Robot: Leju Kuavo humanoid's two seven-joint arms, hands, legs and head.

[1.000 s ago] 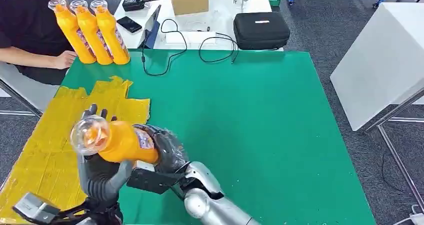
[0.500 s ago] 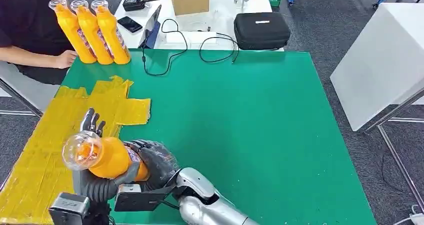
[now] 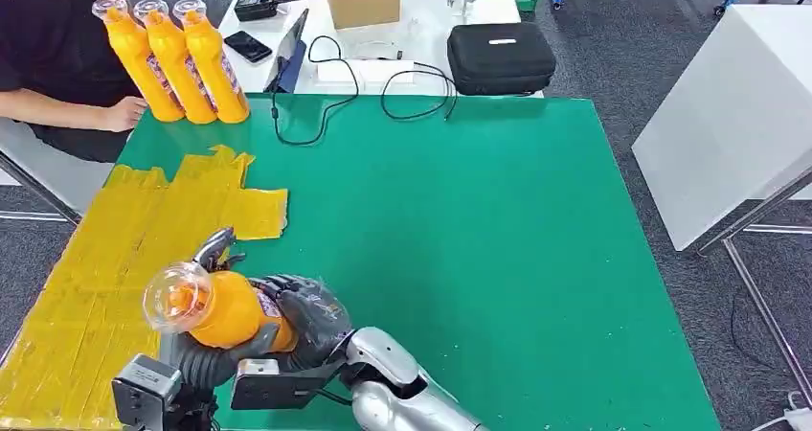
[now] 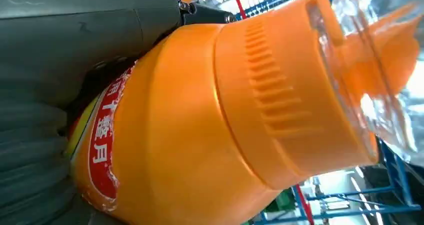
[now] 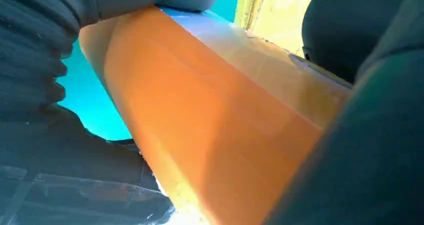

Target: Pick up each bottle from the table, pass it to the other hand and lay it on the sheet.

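Both hands' fingers [image 3: 321, 308] clasp one orange bottle [image 3: 225, 308] over green table [image 3: 498, 239], beside yellow sheet [image 3: 115, 249].

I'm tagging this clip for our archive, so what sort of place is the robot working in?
Most likely a robotics lab or test workshop. A green-topped table carries a taped yellow sheet, a person sits beside a row of orange bottles, and a side table behind holds cables, a cardboard box and a black case.

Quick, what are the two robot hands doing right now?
Left robot hand: grips the orange bottle near its shoulder.
Right robot hand: wraps around the same bottle's lower body.
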